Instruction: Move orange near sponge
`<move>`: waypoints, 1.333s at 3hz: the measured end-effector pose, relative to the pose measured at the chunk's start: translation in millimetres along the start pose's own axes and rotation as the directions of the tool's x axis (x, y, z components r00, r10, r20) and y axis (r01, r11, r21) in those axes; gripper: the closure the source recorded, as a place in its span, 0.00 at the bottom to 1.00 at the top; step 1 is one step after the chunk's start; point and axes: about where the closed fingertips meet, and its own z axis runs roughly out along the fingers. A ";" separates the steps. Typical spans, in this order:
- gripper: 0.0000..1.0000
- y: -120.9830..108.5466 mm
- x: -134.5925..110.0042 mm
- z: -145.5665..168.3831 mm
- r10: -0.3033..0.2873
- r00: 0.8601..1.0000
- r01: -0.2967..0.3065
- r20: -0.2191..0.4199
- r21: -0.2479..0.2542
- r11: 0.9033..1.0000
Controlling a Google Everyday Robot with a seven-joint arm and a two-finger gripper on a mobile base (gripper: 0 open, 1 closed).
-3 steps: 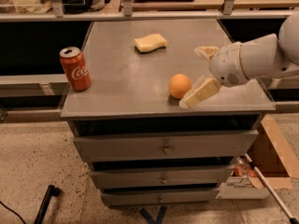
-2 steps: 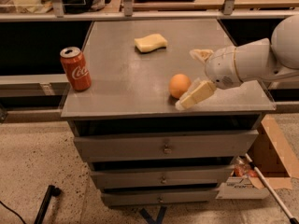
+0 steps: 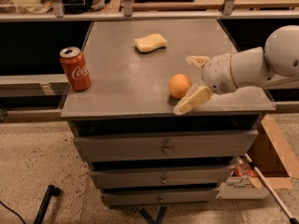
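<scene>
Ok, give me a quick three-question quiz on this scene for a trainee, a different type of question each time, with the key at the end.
1. True or false: the small round orange fruit is touching the pale yellow wavy-edged sponge.
2. Multiple choice: as the camera sees it, the red Coca-Cola can stands on the grey metal cabinet top at its A) left edge, B) right edge, C) centre.
3. Fill in: the gripper, at the top's front right by the orange fruit, has its jaws ____.
Key: 1 false, they lie well apart; 2 A; 3 open.
</scene>
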 end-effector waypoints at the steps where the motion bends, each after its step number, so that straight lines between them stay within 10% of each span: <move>1: 0.00 -1.6 6.9 6.8 0.055 0.998 -0.055 0.003 0.000 0.998; 4: 0.65 -0.2 12.4 22.9 0.143 0.990 -0.142 0.019 -0.038 0.989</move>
